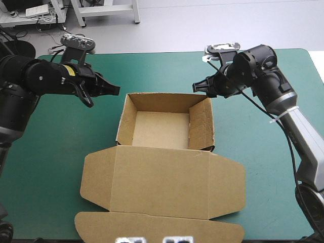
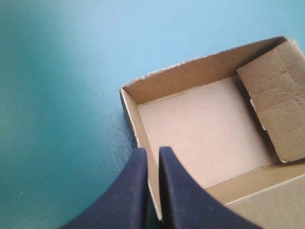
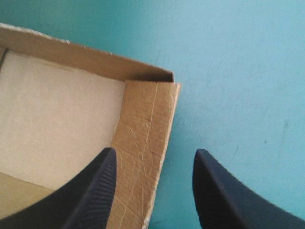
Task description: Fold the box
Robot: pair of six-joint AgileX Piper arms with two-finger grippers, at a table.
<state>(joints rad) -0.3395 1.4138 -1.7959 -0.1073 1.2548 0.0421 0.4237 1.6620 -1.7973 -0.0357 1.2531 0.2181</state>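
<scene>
Standing as an open tray near the middle of the bench (image 1: 263, 167), the brown box (image 1: 162, 129) is flanked at its far corners by both grippers.
Its lid (image 1: 162, 187) is laid flat toward the near edge; the right wall (image 1: 201, 124) is creased and leans slightly inward. The board is judged light and stiff, hinging only at its scores, so a thin pinch on a wall's top edge or the lid's free edge is favoured over any grip on a face. The left gripper (image 2: 152, 150) is held just off the far left corner, jaws all but pressed together, seemingly on nothing; the right gripper (image 3: 155, 150) is poised over the right wall, jaws partly open.
</scene>
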